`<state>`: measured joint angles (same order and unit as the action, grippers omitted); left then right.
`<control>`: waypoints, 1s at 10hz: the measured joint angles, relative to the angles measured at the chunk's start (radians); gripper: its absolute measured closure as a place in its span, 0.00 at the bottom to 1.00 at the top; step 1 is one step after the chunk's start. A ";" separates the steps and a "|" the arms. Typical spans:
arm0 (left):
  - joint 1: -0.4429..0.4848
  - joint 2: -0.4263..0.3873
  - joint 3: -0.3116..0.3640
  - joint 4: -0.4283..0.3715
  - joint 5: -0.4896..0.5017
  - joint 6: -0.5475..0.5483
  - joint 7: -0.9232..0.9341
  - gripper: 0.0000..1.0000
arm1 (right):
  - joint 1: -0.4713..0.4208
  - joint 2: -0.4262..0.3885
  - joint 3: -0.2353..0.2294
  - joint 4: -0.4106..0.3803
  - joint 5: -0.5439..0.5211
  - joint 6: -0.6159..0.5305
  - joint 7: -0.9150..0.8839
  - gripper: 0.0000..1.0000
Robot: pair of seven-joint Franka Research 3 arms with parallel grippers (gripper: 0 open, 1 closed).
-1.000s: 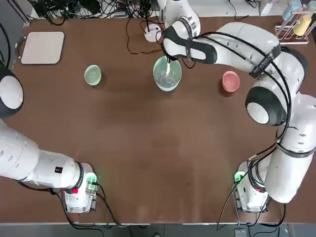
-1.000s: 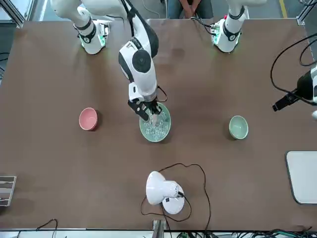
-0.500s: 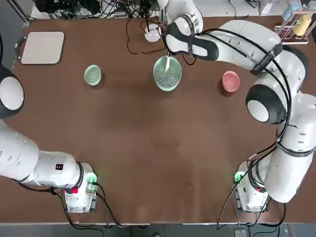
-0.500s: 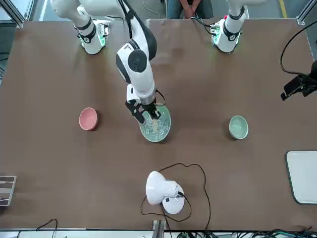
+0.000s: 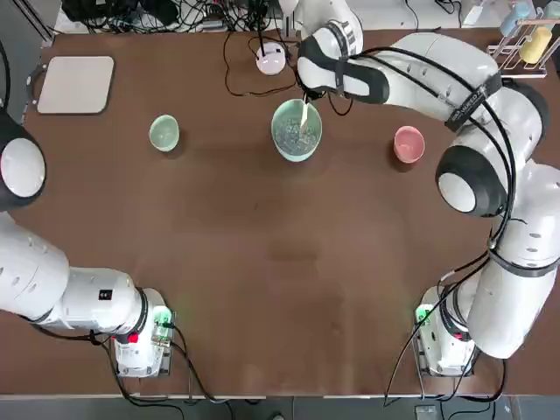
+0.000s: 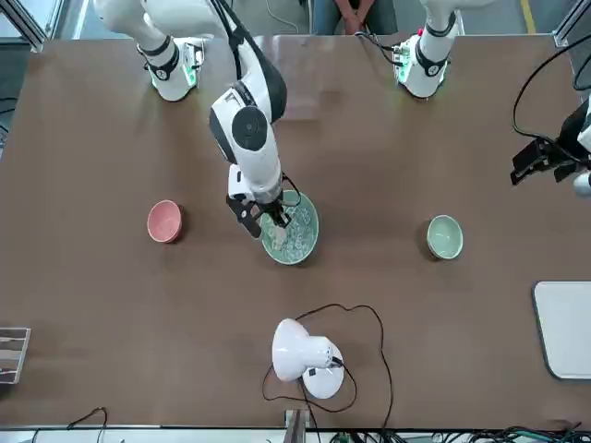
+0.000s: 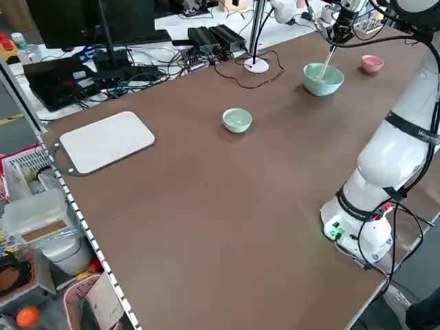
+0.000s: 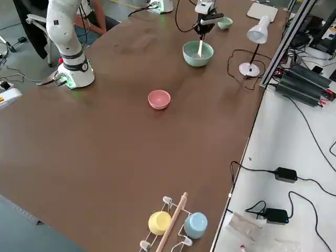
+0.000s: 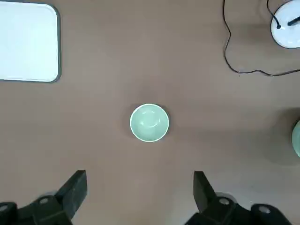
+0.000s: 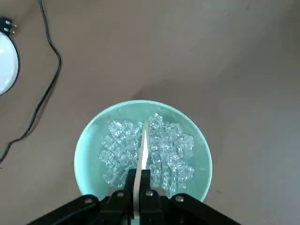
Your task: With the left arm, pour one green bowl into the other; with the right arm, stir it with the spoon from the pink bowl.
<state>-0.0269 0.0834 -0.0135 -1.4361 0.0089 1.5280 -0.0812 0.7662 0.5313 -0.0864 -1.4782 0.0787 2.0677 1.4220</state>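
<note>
Stirring step: the spoon is in the large bowl, the pour looks done.

The right gripper (image 10: 138, 187) is clamped shut on the wooden spoon (image 10: 142, 150), its tip down among the clear bits in the large mint-green bowl (image 5: 297, 129). The small green bowl (image 9: 149, 123) stands upright and looks empty, well apart toward the left arm's side; the pink bowl (image 5: 408, 144) sits empty too. The left gripper (image 9: 140, 197) hangs above the small bowl, fingers spread wide and holding nothing (apparently finished). Next, I judge, the spoon should sweep circles inside the rim without tipping the bowl.
</note>
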 joint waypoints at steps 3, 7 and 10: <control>0.007 -0.020 -0.001 0.017 0.013 -0.024 0.000 0.00 | 0.007 -0.003 0.003 0.007 0.000 -0.017 0.000 0.95; 0.005 -0.029 -0.017 0.019 0.013 -0.028 0.002 0.00 | -0.007 -0.086 0.001 0.033 0.023 -0.115 -0.055 0.95; 0.003 -0.030 -0.046 0.040 0.013 -0.028 0.002 0.00 | -0.045 -0.180 0.000 0.035 0.068 -0.204 -0.181 0.95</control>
<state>-0.0235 0.0532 -0.0595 -1.3957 0.0220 1.4995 -0.0794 0.7217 0.3516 -0.0867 -1.4436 0.1468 1.8636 1.2408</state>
